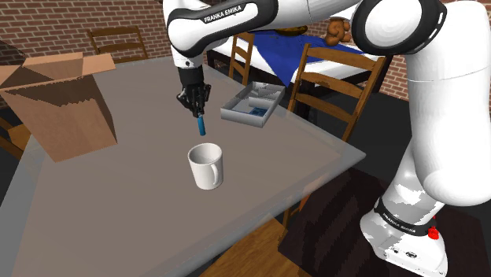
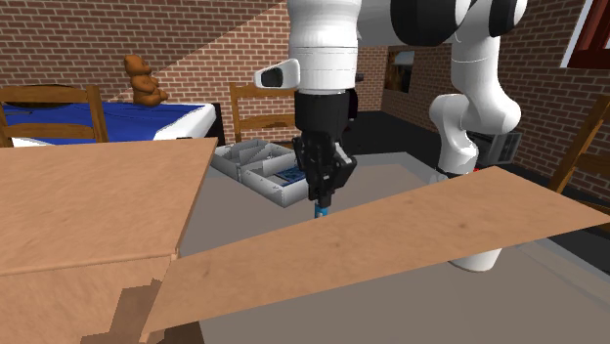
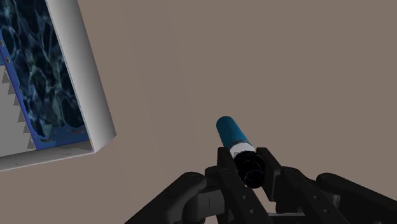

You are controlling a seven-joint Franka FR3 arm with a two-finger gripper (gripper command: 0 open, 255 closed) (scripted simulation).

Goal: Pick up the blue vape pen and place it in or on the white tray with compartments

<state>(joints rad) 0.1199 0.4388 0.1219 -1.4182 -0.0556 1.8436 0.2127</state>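
Gripper (image 1: 194,112) clamped on blue vape pen (image 1: 201,126), over open table (image 1: 142,197) btwn white mug (image 1: 207,167) & tray (image 1: 245,118) edge.

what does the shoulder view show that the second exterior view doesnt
Shoulder view, missing from the other: the upper part of a white mug standing on the table near the blue vape pen. Second exterior view, missing from the shoulder view: a dark framed panel on the brick wall behind the arm. Shared: the gripper shut on the pen above the table, the white tray beside it, and the cardboard box.
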